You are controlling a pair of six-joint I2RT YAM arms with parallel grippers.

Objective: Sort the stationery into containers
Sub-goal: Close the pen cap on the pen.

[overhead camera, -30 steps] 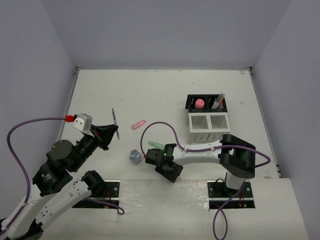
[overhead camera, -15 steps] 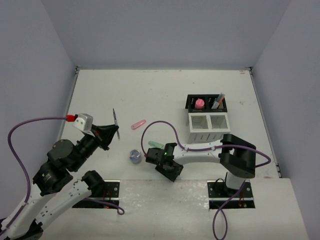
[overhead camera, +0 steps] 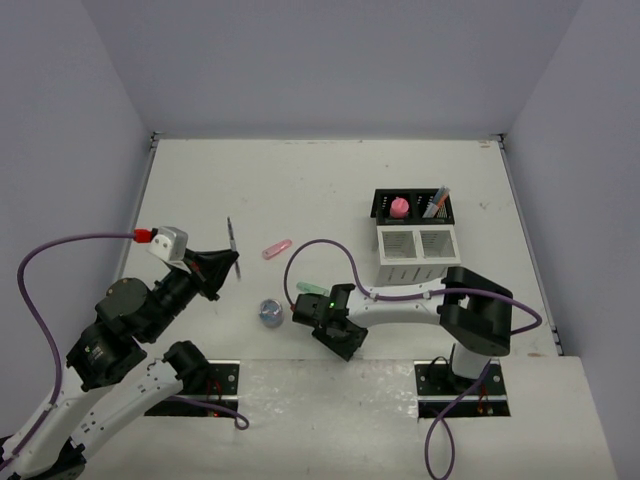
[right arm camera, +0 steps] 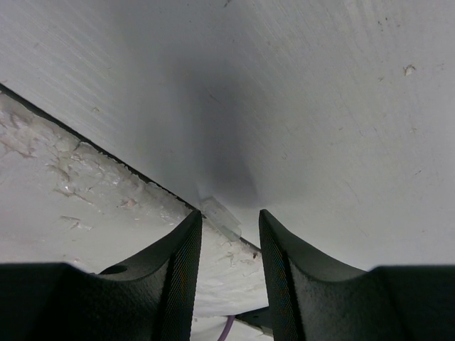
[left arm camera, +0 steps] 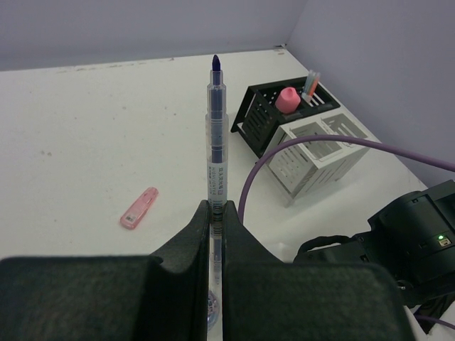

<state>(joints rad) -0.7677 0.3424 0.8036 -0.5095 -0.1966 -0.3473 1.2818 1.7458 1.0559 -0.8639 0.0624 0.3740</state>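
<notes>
The left gripper (left arm camera: 215,226) is clamping the lower part of a clear pen (left arm camera: 215,135), which is pointing its dark blue tip away from the arm, above the table (overhead camera: 300,180). Below and to its left in the wrist view, a pink capsule (left arm camera: 138,208) is lying flat on the table. A blue-grey roll (overhead camera: 270,312) is sitting nearer the arm bases.

The right gripper (right arm camera: 229,226) is hanging low over the table's near edge, its fingers parted by a narrow gap and holding nothing. It is sitting just right of the roll, with a mint capsule (overhead camera: 310,288) lying just beyond it.

Further right, the white box (overhead camera: 418,255) is standing directly in front of the black box (overhead camera: 412,192). The black box is holding a pink piece (overhead camera: 398,207) in its left compartment and several pens (overhead camera: 437,203) in its right.
</notes>
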